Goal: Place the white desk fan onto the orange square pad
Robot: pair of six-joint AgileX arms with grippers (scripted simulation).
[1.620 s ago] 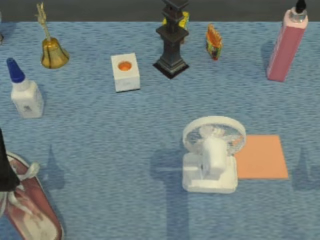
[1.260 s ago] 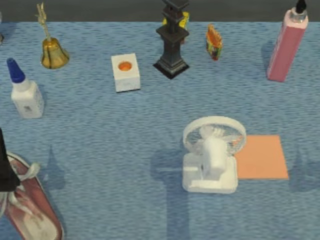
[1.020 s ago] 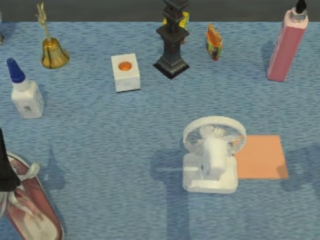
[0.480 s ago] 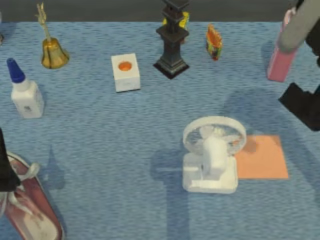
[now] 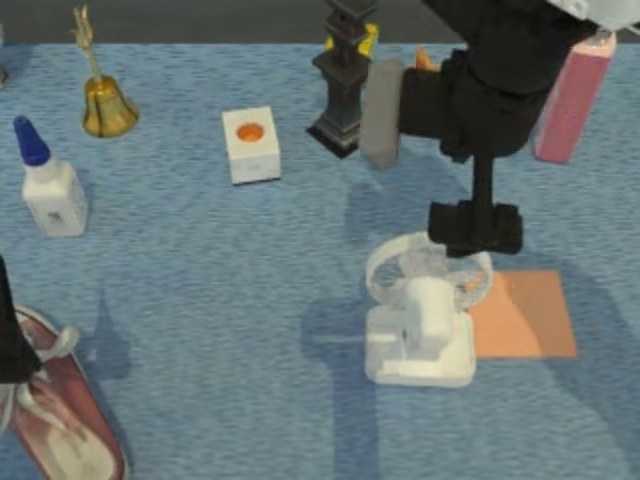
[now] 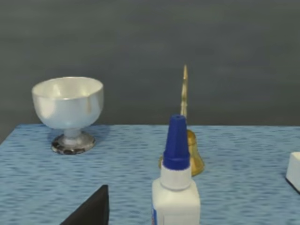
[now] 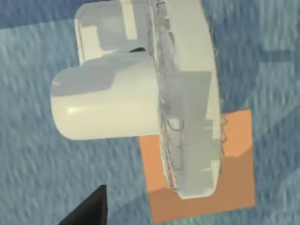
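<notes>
One right gripper (image 5: 474,228) over white desk fan (image 5: 420,310), open/shut unclear; orange square pad (image 5: 524,314) just beside

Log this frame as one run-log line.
phase: approach | right gripper: over fan head, no grasp seen | fan: upright on table, beside pad | pad: bare | left arm: parked, table's left edge

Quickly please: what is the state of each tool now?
Left tool: parked at the table's left edge, state cannot be told.
Right tool: above the white desk fan, holding nothing, state cannot be told.
</notes>
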